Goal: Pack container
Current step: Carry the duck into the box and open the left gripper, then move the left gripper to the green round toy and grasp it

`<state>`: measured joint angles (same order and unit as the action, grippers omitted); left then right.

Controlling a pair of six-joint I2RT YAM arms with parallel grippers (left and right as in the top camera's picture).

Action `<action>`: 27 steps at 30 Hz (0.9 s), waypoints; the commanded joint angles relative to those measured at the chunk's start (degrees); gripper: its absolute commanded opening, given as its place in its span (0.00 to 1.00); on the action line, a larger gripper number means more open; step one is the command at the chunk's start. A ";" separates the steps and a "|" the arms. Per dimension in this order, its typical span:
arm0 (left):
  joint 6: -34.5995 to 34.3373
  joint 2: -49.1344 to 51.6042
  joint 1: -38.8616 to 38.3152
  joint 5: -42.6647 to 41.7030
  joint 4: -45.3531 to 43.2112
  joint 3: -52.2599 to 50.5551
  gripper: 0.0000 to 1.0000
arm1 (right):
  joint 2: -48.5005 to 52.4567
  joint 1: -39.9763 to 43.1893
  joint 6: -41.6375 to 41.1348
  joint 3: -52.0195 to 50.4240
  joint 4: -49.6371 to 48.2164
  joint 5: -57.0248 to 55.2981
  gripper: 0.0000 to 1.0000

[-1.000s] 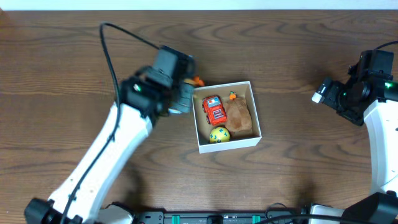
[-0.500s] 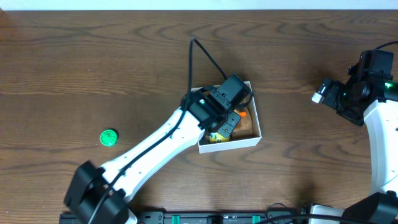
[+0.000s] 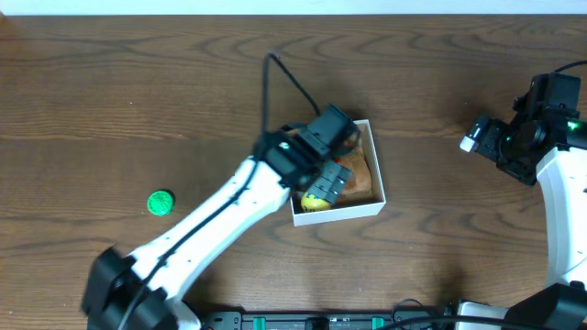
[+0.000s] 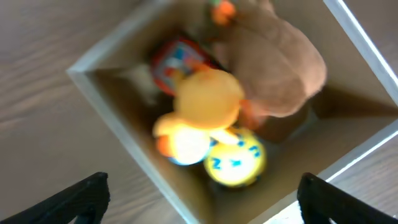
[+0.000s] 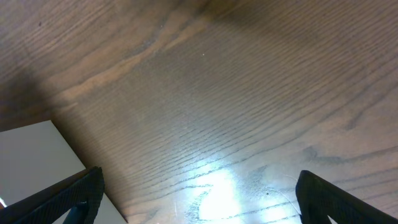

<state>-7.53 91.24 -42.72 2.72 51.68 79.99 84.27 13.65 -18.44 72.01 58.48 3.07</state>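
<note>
The container [image 3: 341, 212], a shallow white-walled box with a brown inside, sits mid-table. My left gripper [image 3: 327, 182] hangs over its left half, hiding most of the contents from overhead. In the left wrist view that gripper [image 4: 202, 200] is open, its fingertips [image 4: 81, 196] wide apart and holding nothing. Below it in the container [image 4: 118, 121] lie a yellow duck toy [image 4: 208, 99], a yellow ball [image 4: 236, 163], a red toy car [image 4: 177, 56] and a brown plush [image 4: 277, 62]. My right gripper [image 3: 483, 139] [image 5: 199, 196] stands open over bare wood at the far right.
A small green disc [image 3: 160, 203] lies on the table to the left, well away from the box. The left arm's black cable [image 3: 280, 78] arcs up behind the box. A white surface [image 5: 31, 155] shows at the lower left of the right wrist view.
The left arm swung from beside the box's left wall to over the box. Its jaws went from shut to open, and the yellow duck now lies inside. The right arm has not moved.
</note>
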 commanded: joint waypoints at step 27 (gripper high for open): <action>-10.10 -8.61 58.47 -7.69 1.18 -16.96 0.98 | 0.28 0.11 0.70 -0.24 0.46 1.09 0.99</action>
<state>-17.78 79.83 15.14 -1.41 54.35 65.10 84.27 13.65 -18.41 71.92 58.87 3.22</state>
